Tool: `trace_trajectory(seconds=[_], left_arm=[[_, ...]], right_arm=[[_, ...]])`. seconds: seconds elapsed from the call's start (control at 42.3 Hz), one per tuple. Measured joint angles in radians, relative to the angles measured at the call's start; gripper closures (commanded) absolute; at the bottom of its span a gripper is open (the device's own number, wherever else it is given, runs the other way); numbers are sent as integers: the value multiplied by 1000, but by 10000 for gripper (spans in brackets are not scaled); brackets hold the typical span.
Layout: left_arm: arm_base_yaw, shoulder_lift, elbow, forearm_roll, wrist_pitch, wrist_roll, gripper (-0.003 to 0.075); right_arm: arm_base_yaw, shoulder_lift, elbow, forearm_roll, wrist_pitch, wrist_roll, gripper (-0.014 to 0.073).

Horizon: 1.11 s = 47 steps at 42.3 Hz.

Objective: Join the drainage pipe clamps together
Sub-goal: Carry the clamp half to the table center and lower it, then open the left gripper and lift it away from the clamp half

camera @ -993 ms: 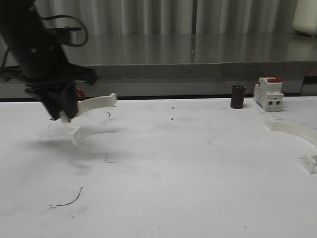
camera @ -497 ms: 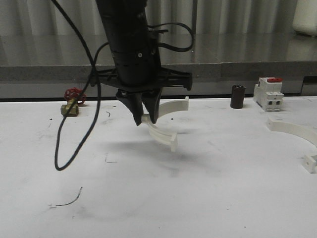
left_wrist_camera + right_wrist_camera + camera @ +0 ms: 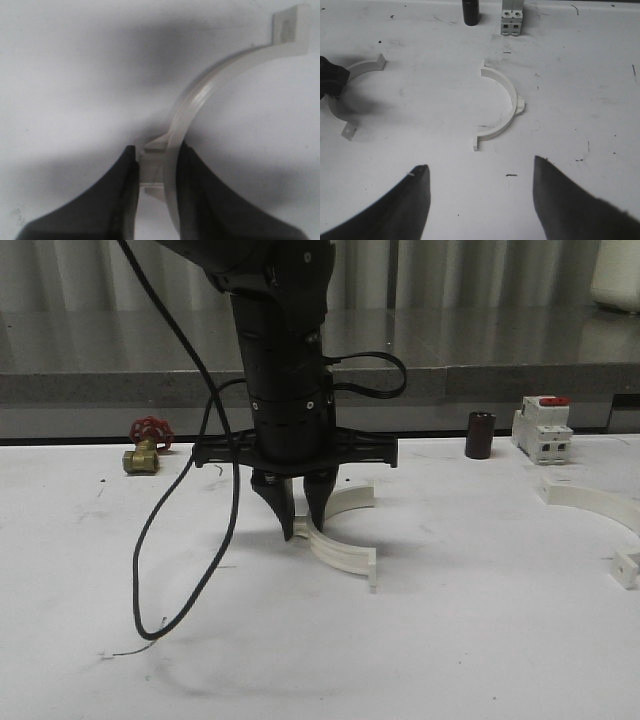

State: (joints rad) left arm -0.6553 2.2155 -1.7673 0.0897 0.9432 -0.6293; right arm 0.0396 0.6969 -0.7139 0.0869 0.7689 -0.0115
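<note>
Carried rightward from the table's left side within a second, the left gripper [image 3: 300, 528] stood near the middle, clamped on one white plastic half-ring clamp [image 3: 340, 545] low over the white table [image 3: 450, 640]. Its mate, the second white half-ring [image 3: 600, 510], lay well apart to the right, curve opening toward it. From the right wrist, the right gripper [image 3: 480, 200] gaped, nearer that mate [image 3: 502, 102], whose whole arc showed there.

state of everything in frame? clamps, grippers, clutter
left gripper: shut on held clamp
held clamp: gripped mid-arc, at table centre, low over or on it
second clamp: lying flat on table, untouched
right gripper: open, empty, above table
breaker: upright, at back
black cylinder: upright
brass valve: resting on table
</note>
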Motion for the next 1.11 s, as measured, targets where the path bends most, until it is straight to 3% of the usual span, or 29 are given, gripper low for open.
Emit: trace_trajectory(seconds=[0.189,0.402,0.591,0.804,0.946,1.111], left_arm=[[0,0,0,0,3,-10,592],[0,0,0,0,5,-10,387],[0,0,0,0,7,19,363],[0,-85,0,0,28,252,363],[2,-223,13,0,46,452,363],[57,-399,95,-14,43,592,365]], right_arm=[[0,0,0,0,0,0,117],[0,0,0,0,0,0,117],[0,0,0,0,0,0,117],[0,0,0,0,0,0,117],[0,0,0,0,0,0,117],[0,0,0,0,0,0,117]])
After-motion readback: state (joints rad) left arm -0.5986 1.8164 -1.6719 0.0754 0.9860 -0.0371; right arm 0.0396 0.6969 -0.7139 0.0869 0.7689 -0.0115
